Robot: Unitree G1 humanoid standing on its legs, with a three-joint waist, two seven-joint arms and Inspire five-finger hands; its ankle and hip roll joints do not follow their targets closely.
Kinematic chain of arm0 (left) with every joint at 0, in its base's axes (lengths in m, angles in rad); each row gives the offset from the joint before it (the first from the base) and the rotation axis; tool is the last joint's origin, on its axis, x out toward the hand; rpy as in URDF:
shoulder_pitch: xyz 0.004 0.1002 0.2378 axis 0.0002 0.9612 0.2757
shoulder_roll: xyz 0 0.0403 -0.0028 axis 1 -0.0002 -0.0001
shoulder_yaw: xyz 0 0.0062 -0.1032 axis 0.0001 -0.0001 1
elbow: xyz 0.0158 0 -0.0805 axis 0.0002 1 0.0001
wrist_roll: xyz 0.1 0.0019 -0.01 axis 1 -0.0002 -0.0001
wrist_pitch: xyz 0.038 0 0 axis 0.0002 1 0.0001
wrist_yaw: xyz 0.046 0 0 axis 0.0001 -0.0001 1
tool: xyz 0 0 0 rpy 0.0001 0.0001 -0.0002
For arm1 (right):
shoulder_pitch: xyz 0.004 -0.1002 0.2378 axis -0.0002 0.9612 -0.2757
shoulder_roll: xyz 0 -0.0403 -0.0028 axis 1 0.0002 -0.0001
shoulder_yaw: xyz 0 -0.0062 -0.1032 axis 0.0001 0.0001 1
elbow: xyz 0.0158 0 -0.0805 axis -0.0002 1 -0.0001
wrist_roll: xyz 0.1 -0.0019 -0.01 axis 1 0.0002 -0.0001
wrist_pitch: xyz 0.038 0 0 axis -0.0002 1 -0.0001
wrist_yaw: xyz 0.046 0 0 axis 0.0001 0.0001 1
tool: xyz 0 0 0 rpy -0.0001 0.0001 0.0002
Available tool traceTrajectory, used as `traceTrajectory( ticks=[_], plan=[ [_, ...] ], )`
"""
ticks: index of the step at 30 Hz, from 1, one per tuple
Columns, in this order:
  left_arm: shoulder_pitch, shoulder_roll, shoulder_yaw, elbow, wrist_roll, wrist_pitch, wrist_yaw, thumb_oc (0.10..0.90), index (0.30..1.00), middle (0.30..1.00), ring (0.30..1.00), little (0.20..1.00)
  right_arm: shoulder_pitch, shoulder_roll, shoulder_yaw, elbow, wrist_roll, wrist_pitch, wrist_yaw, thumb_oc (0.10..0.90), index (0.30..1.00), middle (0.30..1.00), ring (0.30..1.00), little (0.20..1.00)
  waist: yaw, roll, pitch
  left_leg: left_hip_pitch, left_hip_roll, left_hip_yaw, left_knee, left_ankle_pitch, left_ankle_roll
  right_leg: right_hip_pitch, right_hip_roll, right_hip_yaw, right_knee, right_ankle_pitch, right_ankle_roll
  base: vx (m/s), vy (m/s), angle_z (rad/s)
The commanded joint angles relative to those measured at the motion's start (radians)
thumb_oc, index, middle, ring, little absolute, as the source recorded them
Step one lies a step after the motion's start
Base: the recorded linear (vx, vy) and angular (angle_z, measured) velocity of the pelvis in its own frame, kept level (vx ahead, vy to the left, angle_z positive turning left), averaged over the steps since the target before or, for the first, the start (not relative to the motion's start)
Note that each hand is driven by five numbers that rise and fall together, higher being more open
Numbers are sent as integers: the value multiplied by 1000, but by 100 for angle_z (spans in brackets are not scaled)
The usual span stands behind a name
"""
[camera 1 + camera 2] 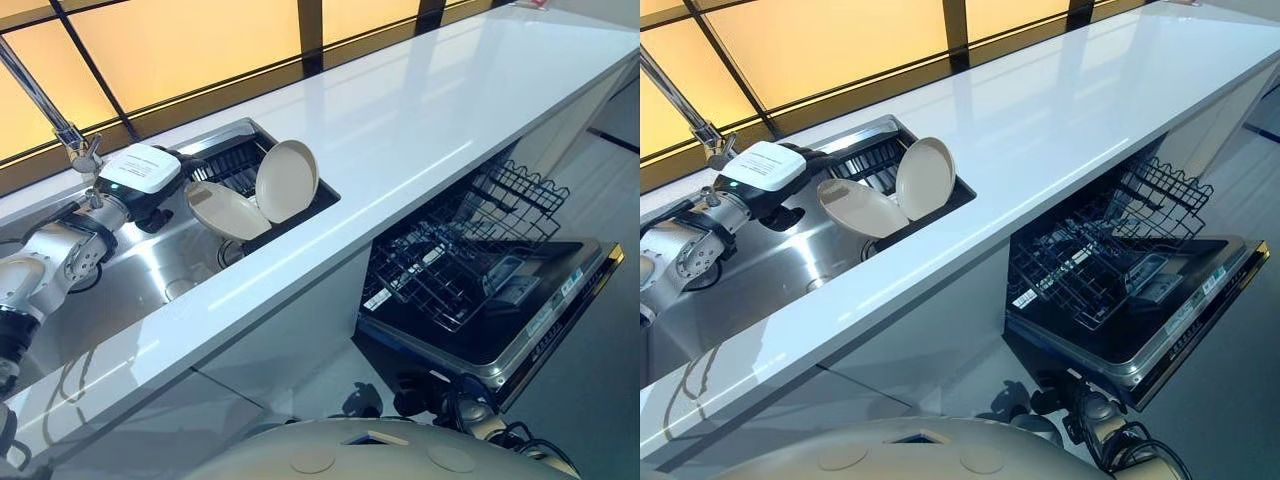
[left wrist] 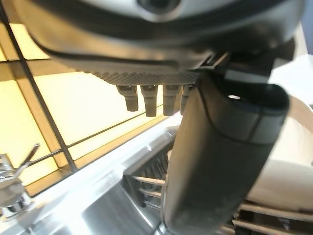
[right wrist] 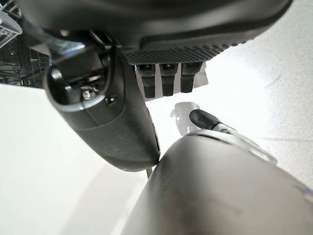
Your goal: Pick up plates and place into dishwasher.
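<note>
White counter (image 1: pixel 420 120) runs along amber windows, steel sink (image 1: pixel 130 285) at its left end. Two cream plates in the sink's dark rack (image 1: pixel 235 165): upright plate (image 1: pixel 287 180) stands on edge, tilted plate (image 1: pixel 226 211) leans low just left of it — rims look to be touching. Both plain, glossy, round, so likely slippery.

Left hand (image 1: pixel 160 190) sits just left of the tilted plate, fingers extended and relaxed, holding nothing; contact unclear. Risk: a poor pinch on the glazed rim lets the plate slide, or pulling one knocks the other over in the rack.

Dishwasher (image 1: pixel 500 300) open at right under the counter, wire basket (image 1: pixel 450 255) pulled out — well apart from the plates, a long carry. Right hand (image 3: pixel 112 122) hangs low, fingers straight, empty.
</note>
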Motion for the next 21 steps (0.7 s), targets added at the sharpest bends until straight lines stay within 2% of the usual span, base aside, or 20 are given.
traceTrajectory(
  ticks=[1, 10, 21],
  plan=[
    [-248, 78, 33, 69, 42, 61, 25, 800, 900, 900, 900, 900, 20, -47, 52, 17, -48, 20, 24, 800, 900, 900, 900, 900, -22, 19, 8, -5, -68, 29, 7, -76, 55, 33, 10, 29, 35, -62, 67, 40, 4, -4],
    [-265, 59, -17, 99, 128, 69, -34, 800, 900, 900, 900, 900, 23, -54, 44, 16, -52, 24, 29, 800, 900, 900, 900, 900, -37, 19, 14, -2, -70, 41, 7, -79, 58, 28, 11, 44, 37, -59, 68, 20, 11, -8],
    [-314, 17, -88, 159, 141, 87, -54, 800, 900, 900, 900, 900, 15, -53, 52, 21, -43, 28, 24, 800, 900, 900, 900, 900, -48, 17, 17, -2, -73, 50, 7, -82, 62, 24, 13, 55, 38, -56, 71, 2, 1, -1]
  ],
)
